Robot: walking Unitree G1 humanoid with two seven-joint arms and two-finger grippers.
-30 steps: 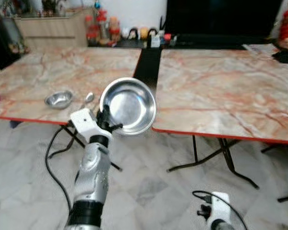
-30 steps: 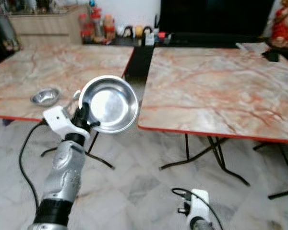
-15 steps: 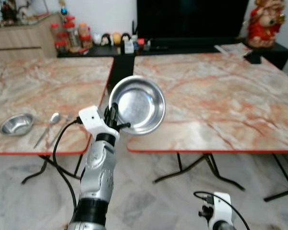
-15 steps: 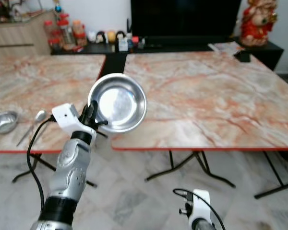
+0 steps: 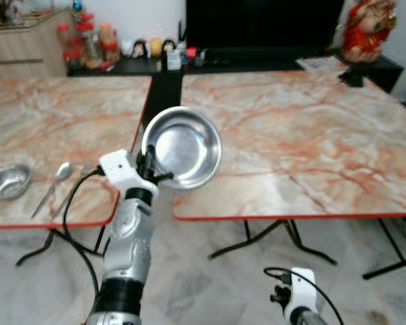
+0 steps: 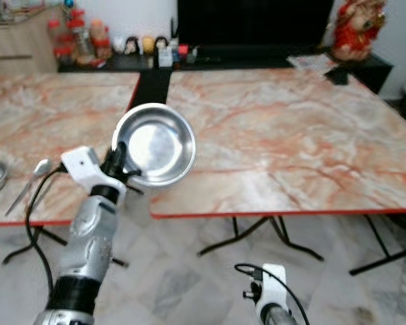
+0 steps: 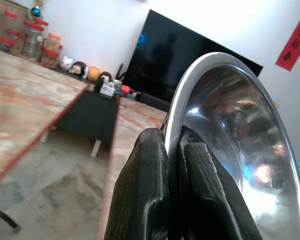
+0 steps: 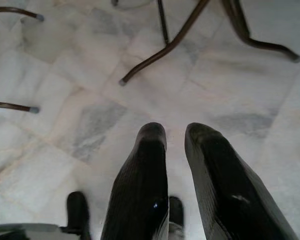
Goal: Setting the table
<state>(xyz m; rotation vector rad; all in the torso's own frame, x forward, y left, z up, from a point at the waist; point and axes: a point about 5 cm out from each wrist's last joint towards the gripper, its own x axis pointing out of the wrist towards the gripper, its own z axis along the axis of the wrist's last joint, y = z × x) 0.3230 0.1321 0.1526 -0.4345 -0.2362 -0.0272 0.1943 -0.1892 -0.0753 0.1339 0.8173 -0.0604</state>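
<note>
My left gripper (image 5: 149,169) is shut on the rim of a large steel bowl (image 5: 183,147). It holds the bowl up and tilted, with the hollow facing me, in front of the gap between two marble-topped tables. In the left wrist view both black fingers (image 7: 145,190) pinch the bowl's rim (image 7: 190,95). On the left table (image 5: 68,115) lie a small steel bowl (image 5: 7,181) and a spoon (image 5: 54,183) with another utensil beside it. My right gripper (image 8: 176,134) hangs low over the floor, fingers close together with nothing between them.
The right table (image 5: 304,142) has a red edge and a bare top. A dark cabinet (image 5: 164,74) with jars and small items, and a black TV (image 5: 264,24), stand behind the tables. Folding table legs (image 5: 257,237) stand on the marble floor.
The camera has swung to the right, so the tables have shifted in view. My left gripper still holds the large bowl in the same pose.
</note>
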